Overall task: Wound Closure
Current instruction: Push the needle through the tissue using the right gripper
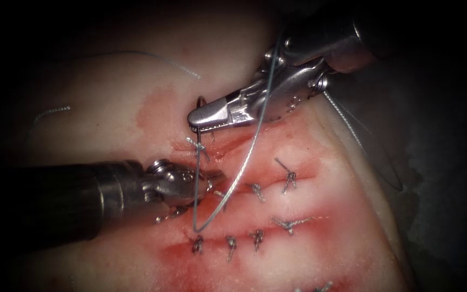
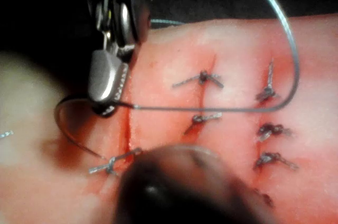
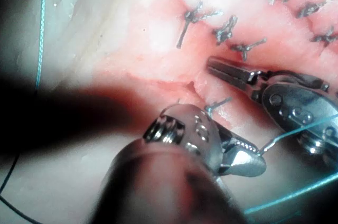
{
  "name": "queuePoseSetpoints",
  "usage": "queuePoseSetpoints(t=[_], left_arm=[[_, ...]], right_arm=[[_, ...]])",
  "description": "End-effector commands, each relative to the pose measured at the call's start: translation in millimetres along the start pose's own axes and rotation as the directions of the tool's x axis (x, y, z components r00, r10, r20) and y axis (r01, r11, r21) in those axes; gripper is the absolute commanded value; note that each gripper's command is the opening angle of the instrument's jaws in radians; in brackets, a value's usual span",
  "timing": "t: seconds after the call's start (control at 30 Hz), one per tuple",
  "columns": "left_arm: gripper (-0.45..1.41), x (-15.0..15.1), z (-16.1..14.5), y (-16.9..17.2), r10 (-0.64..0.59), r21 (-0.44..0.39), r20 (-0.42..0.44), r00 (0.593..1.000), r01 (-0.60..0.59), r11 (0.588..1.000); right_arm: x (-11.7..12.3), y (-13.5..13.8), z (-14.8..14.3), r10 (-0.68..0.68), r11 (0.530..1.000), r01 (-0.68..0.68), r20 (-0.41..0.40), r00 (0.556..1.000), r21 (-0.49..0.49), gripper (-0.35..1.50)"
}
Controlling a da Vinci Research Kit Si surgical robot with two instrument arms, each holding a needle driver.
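Right tool: the right arm's tool (image 1: 197, 120) comes in from the tissue's upper right edge; its jaws are clamped on the needle (image 2: 71, 121) near the thread end of the curve
Needle: it arcs out to the left of the cut (image 1: 228, 147); in the left wrist view its point rests at the tissue (image 1: 352, 227) surface beside a knot; whether it has entered, I cannot tell
Thread: the thread (image 1: 239, 178) runs from the needle in a long loop across the finished stitches (image 1: 255, 238) and back up over the right tool
Left tool: the left arm's tool (image 1: 214, 177) lies low at the cut's left side, jaws nearly together, apparently holding nothing
Doing it well: I judge a firm square grip and wrist rotation along the curve matter most, with the loop kept off the knots
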Motion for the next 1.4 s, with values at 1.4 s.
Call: queuePoseSetpoints(t=[1.4], left_arm=[[-0.45, 0.8, 1.4, -0.2, 0.006, -0.010, -0.057, 0.998, -0.007, 1.000]], right_arm=[[1.3, -1.2, 0.4, 0.397, 0.912, -0.387, -0.052, 0.916, 0.136, -0.35]])
